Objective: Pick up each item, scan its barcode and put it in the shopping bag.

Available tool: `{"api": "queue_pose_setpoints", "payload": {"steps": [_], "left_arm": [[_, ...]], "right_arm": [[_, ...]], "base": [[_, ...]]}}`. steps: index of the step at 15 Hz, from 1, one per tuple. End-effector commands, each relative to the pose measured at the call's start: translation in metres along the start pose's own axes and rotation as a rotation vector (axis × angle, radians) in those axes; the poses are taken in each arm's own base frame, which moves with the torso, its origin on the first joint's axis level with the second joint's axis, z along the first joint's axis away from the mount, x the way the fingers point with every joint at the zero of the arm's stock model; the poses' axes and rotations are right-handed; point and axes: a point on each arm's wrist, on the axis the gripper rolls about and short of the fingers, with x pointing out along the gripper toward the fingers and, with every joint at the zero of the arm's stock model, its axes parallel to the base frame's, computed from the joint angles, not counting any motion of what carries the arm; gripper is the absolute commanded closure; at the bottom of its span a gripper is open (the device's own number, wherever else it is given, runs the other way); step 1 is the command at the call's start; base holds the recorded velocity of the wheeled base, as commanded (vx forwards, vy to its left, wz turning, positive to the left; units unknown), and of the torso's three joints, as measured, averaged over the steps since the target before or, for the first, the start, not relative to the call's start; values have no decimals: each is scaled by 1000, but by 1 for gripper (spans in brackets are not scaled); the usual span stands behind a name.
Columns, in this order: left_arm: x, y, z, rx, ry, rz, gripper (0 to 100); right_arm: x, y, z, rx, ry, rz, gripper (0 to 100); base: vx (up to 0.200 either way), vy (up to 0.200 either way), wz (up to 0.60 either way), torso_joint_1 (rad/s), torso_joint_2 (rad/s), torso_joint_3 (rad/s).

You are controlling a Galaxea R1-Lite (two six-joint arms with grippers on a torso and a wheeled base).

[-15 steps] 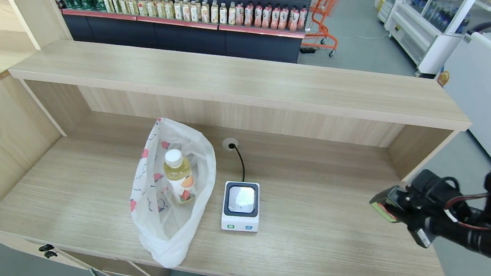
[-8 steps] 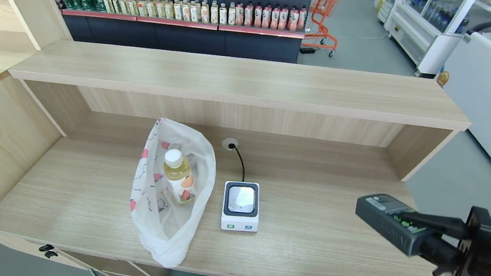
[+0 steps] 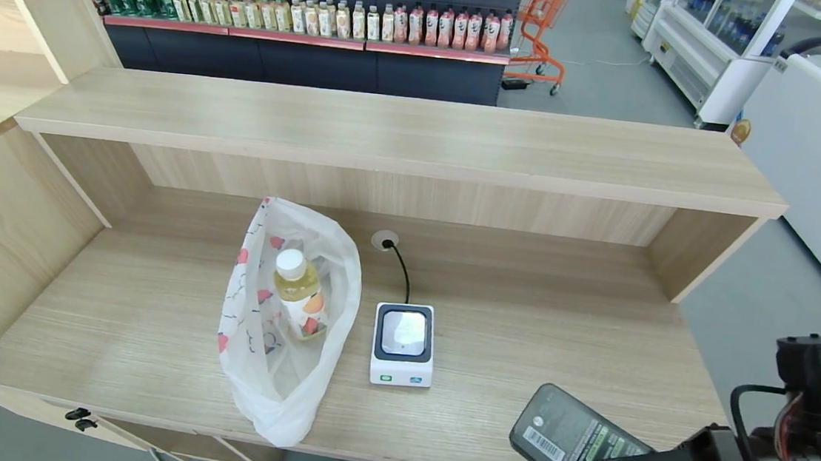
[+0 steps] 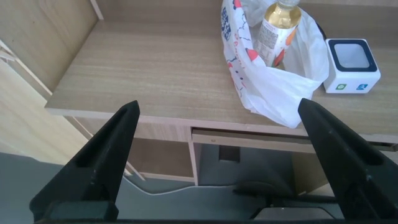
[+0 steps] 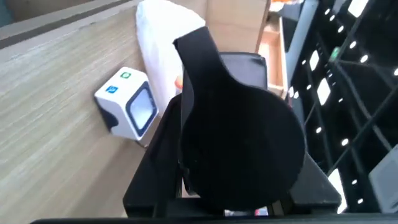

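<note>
No wording can be read anywhere. The dark pack (image 3: 577, 446) at the lower right of the head view carries a white barcode sticker (image 3: 539, 439) and green marks, too small to make out. The bottle (image 3: 298, 296) in the bag (image 3: 250, 365) has a fruit-patterned label. The scanner (image 3: 403, 343) shows two small coloured badges.

Wooden counter (image 3: 558, 325) with shopping bag (image 3: 269, 396) beside scanner (image 3: 403, 345)

A pale wood table (image 3: 521, 329) has a raised ledge (image 3: 389, 132) along its far side and a side panel (image 3: 10, 225) at each end. Beyond it, dark shelves (image 3: 306, 62) with red edges carry a row of bottles (image 3: 303, 15). An orange cart (image 3: 543, 30) stands on the grey floor (image 3: 618, 63). White freezers (image 3: 820, 140) line the right side.
</note>
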Motion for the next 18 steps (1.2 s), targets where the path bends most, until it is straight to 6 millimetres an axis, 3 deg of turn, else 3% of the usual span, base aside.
{"api": "queue_pose_setpoints", "payload": {"steps": [1, 4, 18], "left_arm": [[0, 0, 0, 0, 1, 0, 0], [0, 0, 0, 0, 1, 0, 0], [0, 0, 0, 0, 0, 0, 0]], "right_arm": [[13, 9, -10, -8, -50, -30, 100], [32, 8, -26, -67, -119, -108, 100], [60, 19, -44, -196, -157, -165, 100]], "base": [[0, 0, 0, 0, 0, 0], [0, 0, 0, 0, 0, 0], [0, 0, 0, 0, 0, 0]]}}
